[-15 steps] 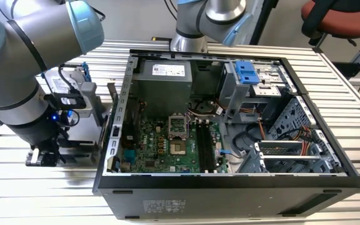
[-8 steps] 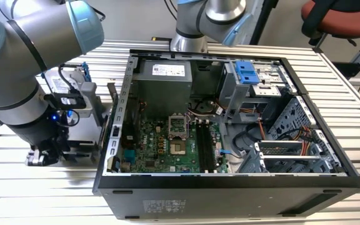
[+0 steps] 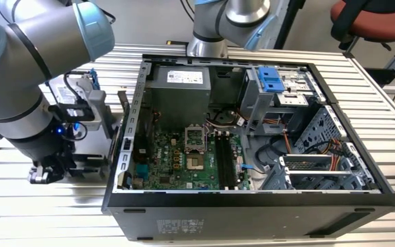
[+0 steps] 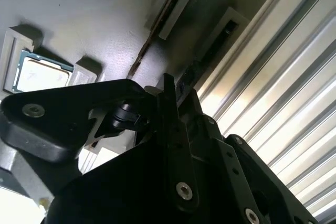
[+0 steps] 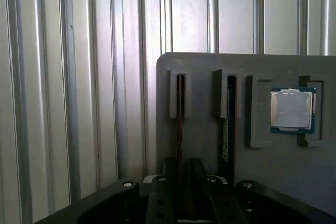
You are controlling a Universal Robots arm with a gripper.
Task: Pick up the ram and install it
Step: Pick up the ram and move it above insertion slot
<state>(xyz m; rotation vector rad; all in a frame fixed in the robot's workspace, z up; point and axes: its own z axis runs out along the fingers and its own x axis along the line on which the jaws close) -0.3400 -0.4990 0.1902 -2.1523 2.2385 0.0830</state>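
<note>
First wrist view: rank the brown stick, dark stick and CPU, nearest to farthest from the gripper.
1. Brown stick, in line with the gripper.
2. Dark stick, in the next slot over.
3. CPU, beyond both on the tray.

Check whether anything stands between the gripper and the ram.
Nothing visible does. In the first wrist view the gripper sits directly at the ram, which stands on edge in a slot of the grey holder. A second stick and a processor chip lie in neighbouring slots, apart from that line.
</note>
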